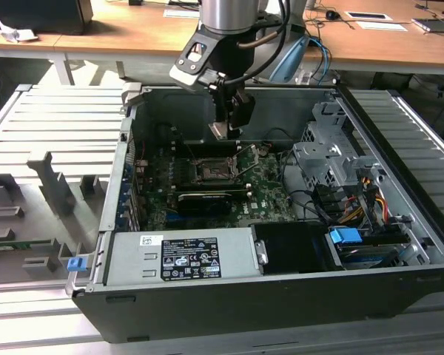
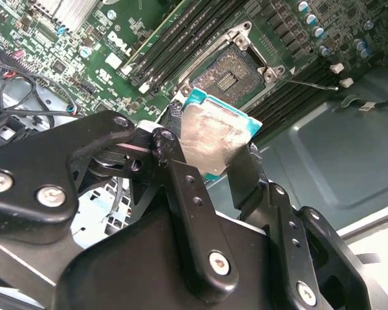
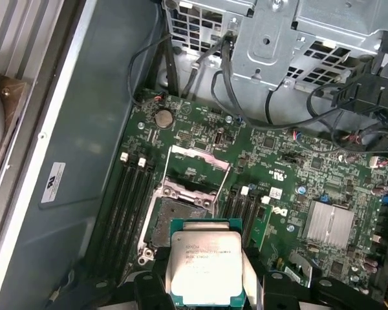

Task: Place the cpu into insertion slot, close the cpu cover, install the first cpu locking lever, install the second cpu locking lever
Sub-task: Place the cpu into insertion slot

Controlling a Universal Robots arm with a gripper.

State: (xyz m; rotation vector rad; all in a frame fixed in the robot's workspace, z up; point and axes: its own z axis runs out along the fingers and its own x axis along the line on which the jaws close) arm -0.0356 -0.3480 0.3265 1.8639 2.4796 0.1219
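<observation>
Second wrist view shows the fingers [image 2: 247, 173] closed on the cpu [image 2: 216, 135], pinching it by two opposite edges with its silvery face bare between them. In the exterior view the cpu [image 1: 217, 130] hangs in the air inside the open case [image 1: 399, 222], well clear of the board [image 1: 270, 194] and not yet over the middle of the slot [image 1: 211, 171]. In the first wrist view the cover [image 3: 200, 152] stands swung up at the far side of the slot [image 3: 174, 223], so the contact field lies open.

The step in hand looks like placing the cpu, with the cover and both levers not yet dealt with. To do it well, the cpu should be squared to the slot while held high, since its edges look only roughly parallel to the rim. It seems tilted in the second wrist view and probably needs levelling before it comes down. A straight descent with no sideways slide would likely spare the contacts. The fingers flank the cpu closely, so they must clear the slot's metal rim and the raised cover on the way.
</observation>
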